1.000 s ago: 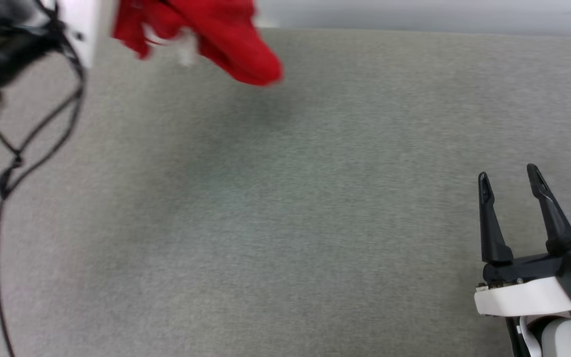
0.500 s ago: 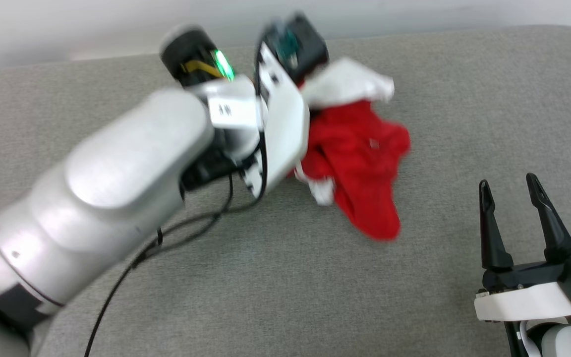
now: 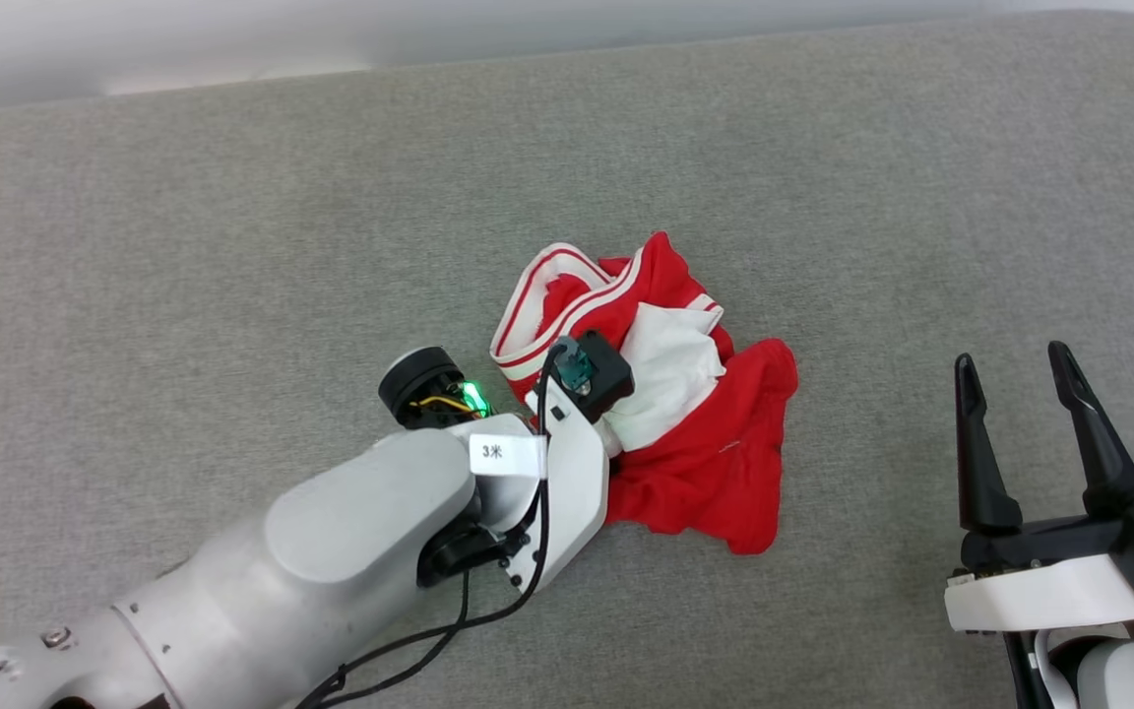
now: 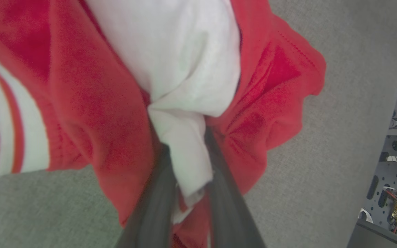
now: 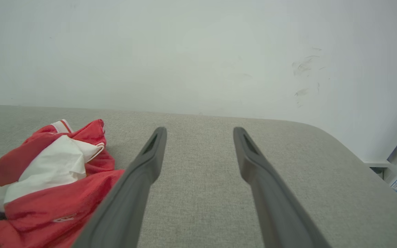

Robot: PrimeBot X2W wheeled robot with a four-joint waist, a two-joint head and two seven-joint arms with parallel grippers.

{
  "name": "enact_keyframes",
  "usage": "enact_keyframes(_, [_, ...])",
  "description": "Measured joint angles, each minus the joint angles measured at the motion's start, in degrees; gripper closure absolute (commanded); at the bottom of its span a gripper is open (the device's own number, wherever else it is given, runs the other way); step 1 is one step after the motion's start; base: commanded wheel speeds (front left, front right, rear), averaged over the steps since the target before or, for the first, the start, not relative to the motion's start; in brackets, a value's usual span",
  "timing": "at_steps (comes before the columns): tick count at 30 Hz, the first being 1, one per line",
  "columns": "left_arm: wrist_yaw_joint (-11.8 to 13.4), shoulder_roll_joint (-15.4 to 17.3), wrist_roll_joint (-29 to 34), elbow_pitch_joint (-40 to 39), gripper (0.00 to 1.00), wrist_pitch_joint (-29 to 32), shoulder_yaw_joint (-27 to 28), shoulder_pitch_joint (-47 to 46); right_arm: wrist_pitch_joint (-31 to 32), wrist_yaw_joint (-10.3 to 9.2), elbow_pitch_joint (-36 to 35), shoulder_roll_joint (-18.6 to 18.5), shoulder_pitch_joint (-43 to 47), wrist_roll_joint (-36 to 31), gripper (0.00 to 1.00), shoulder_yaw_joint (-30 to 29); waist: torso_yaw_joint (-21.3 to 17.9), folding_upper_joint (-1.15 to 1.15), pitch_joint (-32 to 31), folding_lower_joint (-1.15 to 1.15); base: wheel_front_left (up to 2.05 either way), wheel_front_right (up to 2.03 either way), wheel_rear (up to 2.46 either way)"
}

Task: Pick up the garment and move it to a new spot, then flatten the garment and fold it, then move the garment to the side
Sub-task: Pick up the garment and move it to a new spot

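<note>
Nearest the robot, the right gripper [image 3: 1012,356] hovers at the lower right with its two dark fingers spread wide and nothing between them, well apart from the cloth. The left arm [image 3: 360,532] reaches in from the lower left, and the left gripper [image 4: 186,155] is pinched shut on a fold of white fabric belonging to the garment [image 3: 715,463].

The garment sits near the middle of the grey upholstered surface [image 3: 232,246], bunched into a loose heap that rests on it. It is red, thin and soft-looking. A white sleeve [image 3: 670,379] is crumpled on top, and a loop of red-and-white striped trim [image 3: 537,315] stands up on the far left side. Beyond it the grey surface runs on to a pale wall [image 5: 198,51].

As I judge it, the first step is near its end: the heap is down at a spot but not yet released. Flattening, folding and shifting it aside all remain.
</note>
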Motion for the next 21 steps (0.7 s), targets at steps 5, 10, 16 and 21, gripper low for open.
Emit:
enact_keyframes(5, [-0.05, -1.36, 0.69, 3.30, 0.00, -7.71, 0.26, 1.03, 0.00, 0.00, 0.43, 0.01, 0.17, -0.52, 0.00, -0.31, 1.32, 0.00, -1.04, 0.00, 0.00, 0.00, 0.00])
enact_keyframes(10, [2.70, -1.45, 3.97, 4.74, 0.00, -21.06, 4.80, 0.04, 0.00, 0.00, 0.69, 0.01, 1.68, -0.99, 0.00, -0.40, 2.79, 0.00, -3.60, 0.00, 0.00, 0.00, 0.00])
enact_keyframes(16, [9.69, 1.55, 5.20, 2.31, 0.00, -34.10, 10.59, 2.45, 0.00, 0.00, 0.80, 0.02, 3.63, -1.23, 0.00, -0.79, 4.75, 0.00, -7.16, 0.00, 0.00, 0.00, 0.00])
enact_keyframes(21, [18.02, 4.74, 6.27, -1.04, 0.00, -42.51, 15.97, 7.88, 0.00, 0.00, 0.73, 0.03, 5.06, -1.46, 0.00, -1.10, 6.50, 0.00, -9.70, 0.00, 0.00, 0.00, 0.00])
